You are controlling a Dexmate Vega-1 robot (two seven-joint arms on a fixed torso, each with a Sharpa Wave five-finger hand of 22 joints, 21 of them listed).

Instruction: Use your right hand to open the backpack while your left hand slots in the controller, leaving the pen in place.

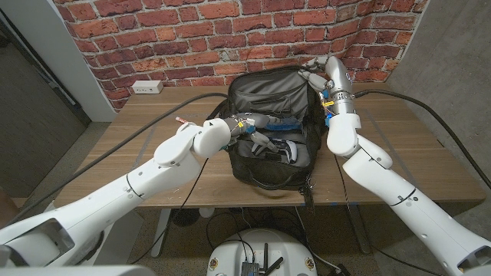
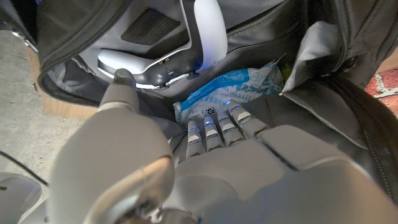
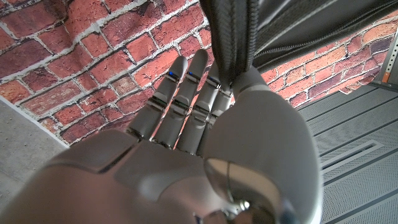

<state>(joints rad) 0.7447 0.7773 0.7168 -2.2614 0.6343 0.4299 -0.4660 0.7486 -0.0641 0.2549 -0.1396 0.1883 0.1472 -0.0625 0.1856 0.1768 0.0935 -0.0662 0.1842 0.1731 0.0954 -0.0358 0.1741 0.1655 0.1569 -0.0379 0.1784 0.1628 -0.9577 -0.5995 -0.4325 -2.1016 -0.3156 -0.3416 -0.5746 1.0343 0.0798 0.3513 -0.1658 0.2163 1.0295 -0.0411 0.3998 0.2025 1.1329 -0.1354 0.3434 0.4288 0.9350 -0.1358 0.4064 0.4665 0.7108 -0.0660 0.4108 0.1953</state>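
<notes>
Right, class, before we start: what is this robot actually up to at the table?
The right robot hand pinches the raised flap of the black fabric backpack, holding it open on the wooden table. The left robot hand reaches into the open compartment beside the white and black game controller, which already lies inside. In the left wrist view a blue and white plastic packet also sits in the bag. Whether the left robot hand is touching the controller is unclear. A small pen lies on the table behind the left arm.

left hand (image 1: 247,126): fingers apart, seemingly holding nothing | right hand (image 1: 313,73): raised, pinching
</notes>
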